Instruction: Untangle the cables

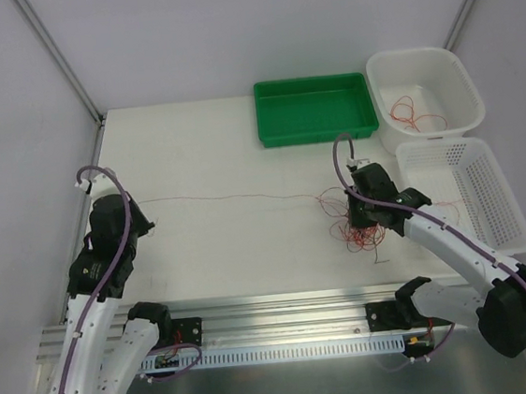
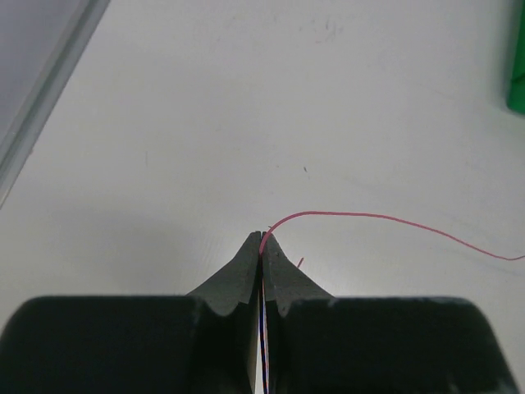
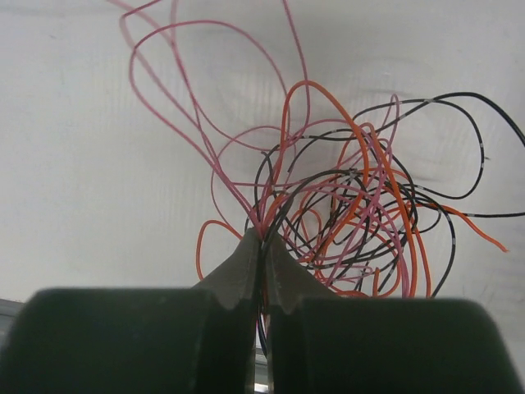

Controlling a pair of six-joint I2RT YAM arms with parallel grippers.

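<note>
While the left gripper [image 2: 262, 239], well left of the green tray [image 1: 275, 132], clamps one red cable [image 2: 369, 217], that strand runs nearly straight toward the red, orange and black tangle [image 3: 353, 205] in front of the tray's right end. Strands of it sit clenched in the right gripper [image 3: 262, 235]; more red cables [image 1: 412, 113] lie in the white tub [image 1: 449, 72] right of the tray.

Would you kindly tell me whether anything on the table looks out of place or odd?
The wires by the right claw sit in a knotted orange, pink and black heap, and one pink strand runs nearly straight across the table to the left claw. Nothing looks spilled or broken.
</note>
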